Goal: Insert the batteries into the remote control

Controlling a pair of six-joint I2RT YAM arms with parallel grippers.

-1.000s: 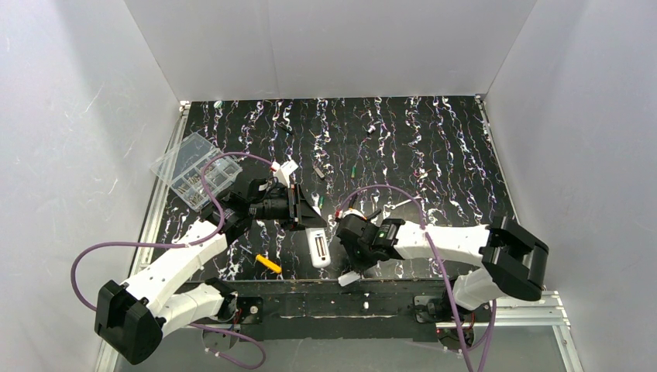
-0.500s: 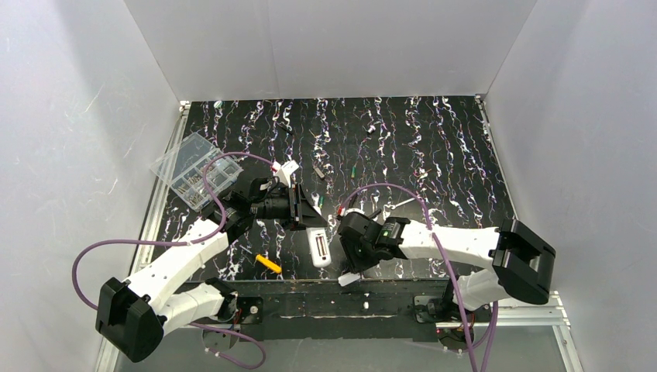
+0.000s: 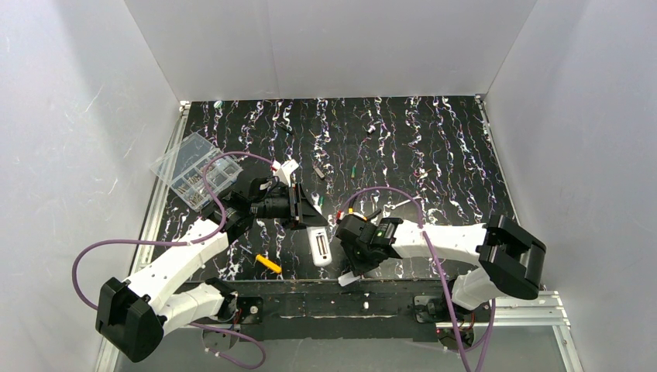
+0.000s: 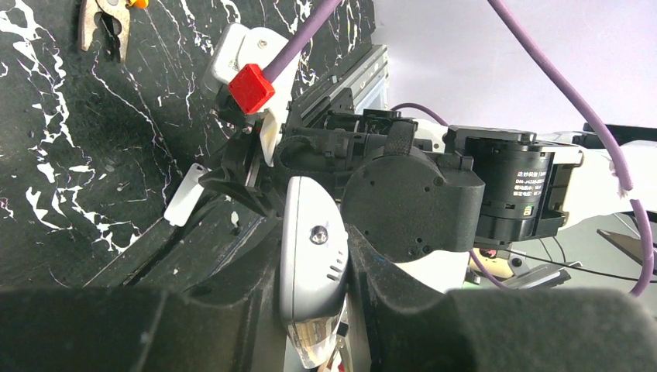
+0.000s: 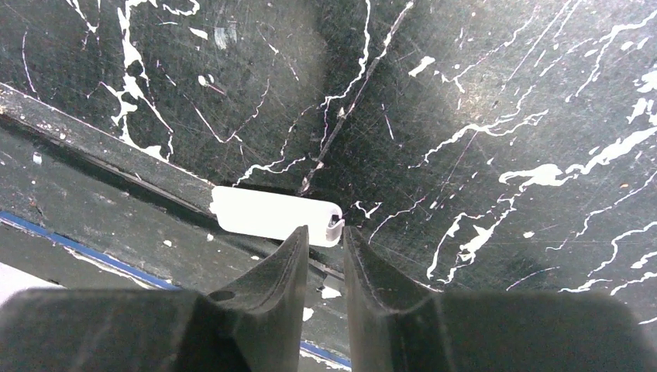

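remote control [image 4: 314,256] | clamped in L fingers [image 4: 232,325] | R fingers [image 5: 287,263] narrow, at white cover [image 5: 263,213] end, grip unclear

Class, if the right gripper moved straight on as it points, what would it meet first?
Probably the small white cover piece, lying just ahead of the right gripper; depth is unclear.

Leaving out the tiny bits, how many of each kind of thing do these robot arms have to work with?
remote control: 1
white cover piece: 1
yellow-handled tool: 1
clear plastic box: 1
Total: 4
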